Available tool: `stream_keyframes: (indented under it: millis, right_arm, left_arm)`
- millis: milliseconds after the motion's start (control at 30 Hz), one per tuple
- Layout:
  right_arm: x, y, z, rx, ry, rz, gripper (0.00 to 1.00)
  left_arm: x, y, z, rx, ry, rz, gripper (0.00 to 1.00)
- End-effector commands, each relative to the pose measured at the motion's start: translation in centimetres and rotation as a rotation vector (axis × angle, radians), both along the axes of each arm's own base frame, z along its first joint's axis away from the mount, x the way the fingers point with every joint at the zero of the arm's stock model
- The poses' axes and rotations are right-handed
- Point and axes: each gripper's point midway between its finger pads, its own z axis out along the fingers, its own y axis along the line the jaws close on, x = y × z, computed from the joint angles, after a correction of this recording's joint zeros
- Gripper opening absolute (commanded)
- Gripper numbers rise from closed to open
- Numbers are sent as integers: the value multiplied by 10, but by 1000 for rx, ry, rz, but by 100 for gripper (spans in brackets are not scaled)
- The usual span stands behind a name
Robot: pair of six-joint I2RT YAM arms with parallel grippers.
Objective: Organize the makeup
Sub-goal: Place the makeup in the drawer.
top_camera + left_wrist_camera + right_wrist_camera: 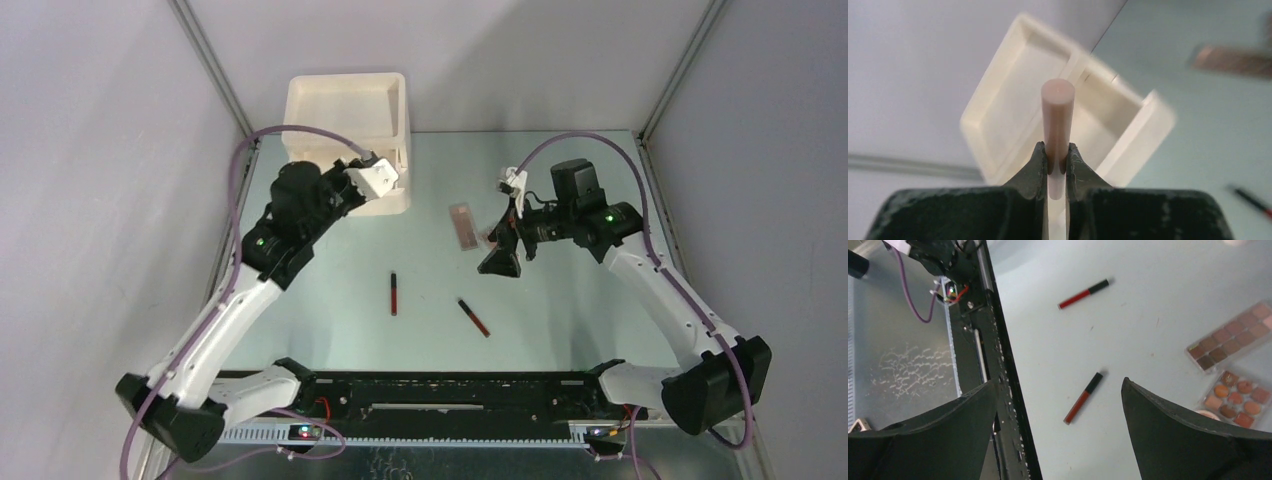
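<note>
My left gripper (1057, 147) is shut on a peach-pink round stick (1058, 107) that points out past the fingertips, held over the cream drawer box (1013, 95). From above, that gripper (378, 183) hangs at the box's front right corner. My right gripper (1059, 381) stands wide open above the table with nothing between its fingers. Two slim red-and-black tubes (1083, 293) (1082, 399) lie below it. Near it lie a long brown palette (1230, 335) and a smaller palette (1235, 399).
The cream box (345, 125) stands at the back left against the wall. The two tubes (394, 293) (473, 316) lie mid-table, and the long palette (463, 226) just left of the right gripper (500, 258). A black rail (450, 395) runs along the near edge.
</note>
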Motion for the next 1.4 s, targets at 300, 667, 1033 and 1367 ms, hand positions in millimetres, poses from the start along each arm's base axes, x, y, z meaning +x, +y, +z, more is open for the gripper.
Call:
stream_keyframes:
  millis: [300,667,1033,1367]
  right_arm:
    - [0,5,-58,-136,-9,26,98]
    - [0,1,-67,-163,-15,25,97]
    - [6,1,-93,-235,29,22,96]
    - [10,2,-116,-325,38,11,96]
  left_arm:
    - [104,84,-15,583,-31,255,9]
    - [139,93,-76,727,175,217,13]
    - [141,94,-112,754,276,189,17]
    - [142,98,-117,762,295,191,37]
